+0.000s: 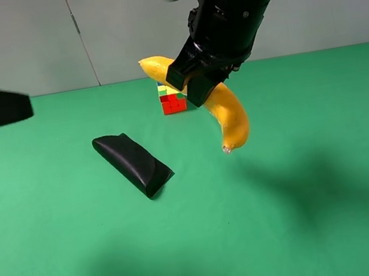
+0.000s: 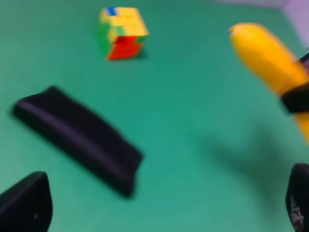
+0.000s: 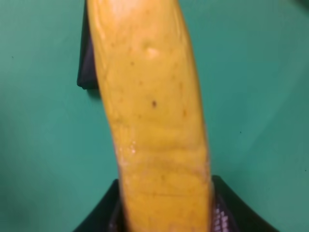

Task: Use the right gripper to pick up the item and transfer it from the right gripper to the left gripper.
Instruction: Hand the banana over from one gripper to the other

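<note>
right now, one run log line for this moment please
stage: pre-handover | right gripper: shut on curved yellow banana, held above green table | left gripper: open, empty, apart from banana

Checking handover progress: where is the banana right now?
Exterior high view: the banana hangs mid-air, just right of centre, clamped in the right gripper, close to the puzzle cube.

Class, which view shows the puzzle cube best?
The left wrist view: the puzzle cube stands whole, though blurred. In the exterior high view the right tool and banana cover part; the right wrist view misses it.
</note>
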{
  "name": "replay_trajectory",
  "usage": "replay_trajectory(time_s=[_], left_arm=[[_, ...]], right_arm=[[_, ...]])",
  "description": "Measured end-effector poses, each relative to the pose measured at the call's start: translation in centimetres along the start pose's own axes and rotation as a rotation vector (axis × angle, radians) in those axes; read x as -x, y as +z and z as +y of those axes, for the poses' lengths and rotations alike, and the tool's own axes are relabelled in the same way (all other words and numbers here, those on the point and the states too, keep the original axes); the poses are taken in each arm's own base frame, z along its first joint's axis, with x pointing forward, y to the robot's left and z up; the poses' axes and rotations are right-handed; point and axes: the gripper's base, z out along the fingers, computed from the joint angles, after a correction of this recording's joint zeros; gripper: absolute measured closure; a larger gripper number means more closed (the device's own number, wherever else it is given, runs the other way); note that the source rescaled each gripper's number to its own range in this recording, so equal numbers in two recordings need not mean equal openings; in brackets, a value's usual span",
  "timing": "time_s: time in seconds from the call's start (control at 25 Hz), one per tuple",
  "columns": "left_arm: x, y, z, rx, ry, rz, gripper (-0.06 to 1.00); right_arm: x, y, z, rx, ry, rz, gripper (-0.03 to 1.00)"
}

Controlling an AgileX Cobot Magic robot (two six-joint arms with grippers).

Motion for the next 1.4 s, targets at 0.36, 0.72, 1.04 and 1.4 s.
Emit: replay_trajectory(time_s=[0.36,0.72,1.04,1.4], left_arm=[[2.0,3.5,1.1,-0.146,-0.161,-0.088,0.00],[1.6,7.2,1.2,-0.172,-0.227,-0.048,0.00],[1.8,10.8,-0.4,-0.183,-0.177,0.036,0.00],[3.9,13.4,-0.5,-0.209,-0.184,0.045,0.00]], right_arm=[[0.0,0.0,0.0,0.000,0.000,-0.001,0.97],[0.4,0.0,0.4,0.018,0.005,-0.038,0.97],[0.4,0.0,0.5,0.020,0.006,-0.040,0.97],[0.4,0.0,0.5,0.023,0.008,-0.041,0.97]])
